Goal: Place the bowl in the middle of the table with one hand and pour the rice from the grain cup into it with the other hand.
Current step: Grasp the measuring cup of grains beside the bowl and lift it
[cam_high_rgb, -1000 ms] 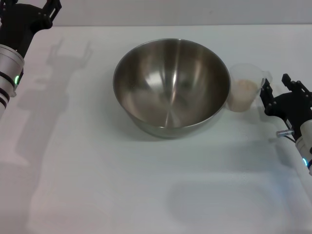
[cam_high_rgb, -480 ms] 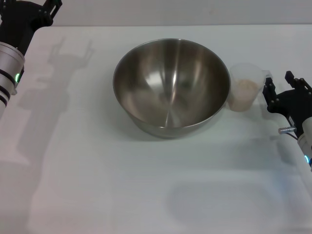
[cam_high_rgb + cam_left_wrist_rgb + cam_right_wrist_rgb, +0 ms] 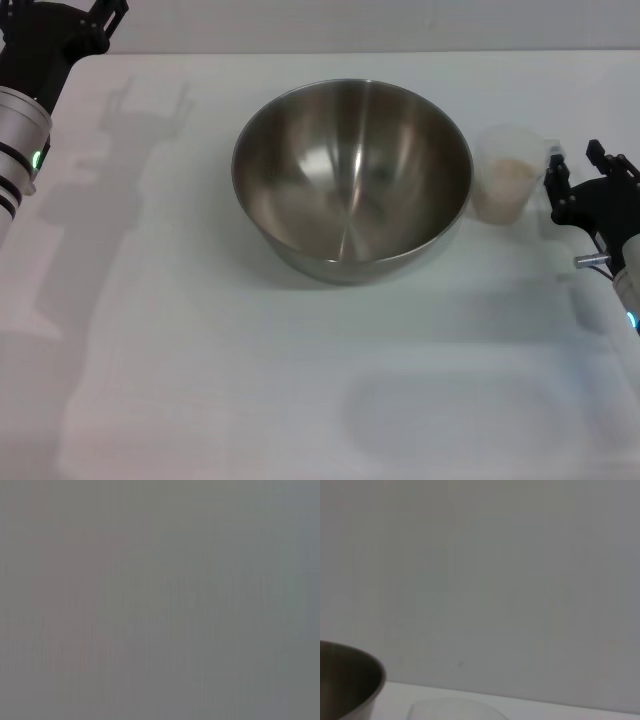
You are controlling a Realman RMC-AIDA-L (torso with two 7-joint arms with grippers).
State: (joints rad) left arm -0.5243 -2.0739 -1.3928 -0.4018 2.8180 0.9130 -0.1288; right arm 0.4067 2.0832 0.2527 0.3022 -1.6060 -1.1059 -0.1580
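One small cup [image 3: 503, 186] of rice [image 3: 503, 180] stands on the worktop [image 3: 300, 380], just beside the bowl [image 3: 352, 180] sitting mid-worktop. We judge the cup light, thin-walled and easily tipped, best gripped by its handle. Our right end effector [image 3: 588, 185] waits near it, fingers spread, one touching its handle. Our left end effector [image 3: 65, 25] is parked far back, its fingers open.
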